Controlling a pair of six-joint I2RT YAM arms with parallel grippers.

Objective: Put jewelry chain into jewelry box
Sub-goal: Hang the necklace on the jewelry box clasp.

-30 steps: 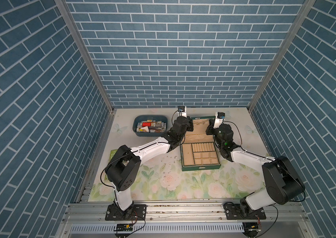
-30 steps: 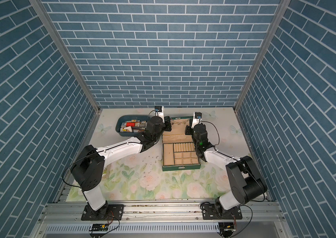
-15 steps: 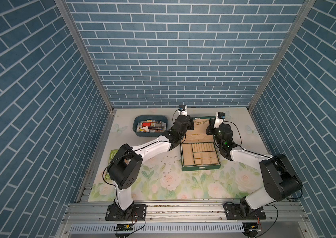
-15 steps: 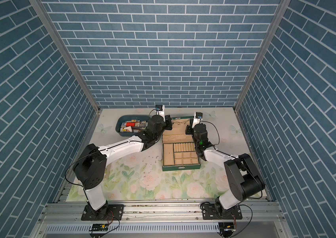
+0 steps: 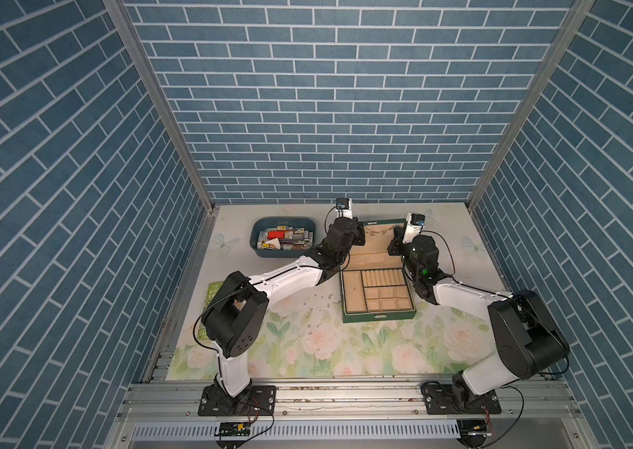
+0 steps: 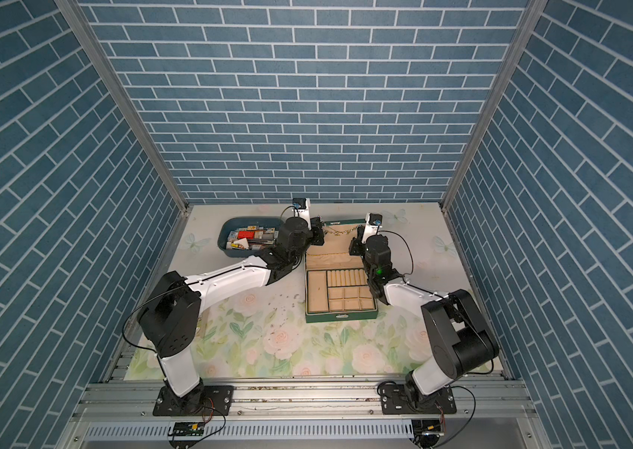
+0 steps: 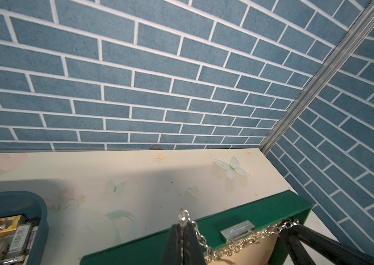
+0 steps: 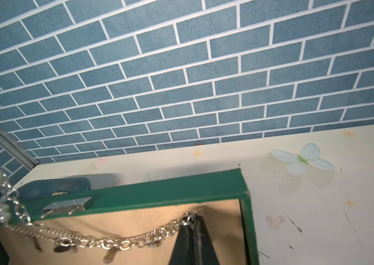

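Still we hold the jewelry chain (image 8: 103, 244) slung between left gripper (image 7: 182, 226) and right gripper (image 8: 191, 219) — each clenched on an end — across the far lid of the jewelry box (image 7: 261, 211), hardly moved since before.

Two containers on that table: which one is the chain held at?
The dark green jewelry box, lid up, beige-lined: the left gripper and right gripper stretch the jewelry chain across its lid. The blue tub holds clutter.

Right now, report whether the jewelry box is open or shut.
Open. The jewelry box shows its beige compartments; its lid stands raised, the jewelry chain hanging across it.
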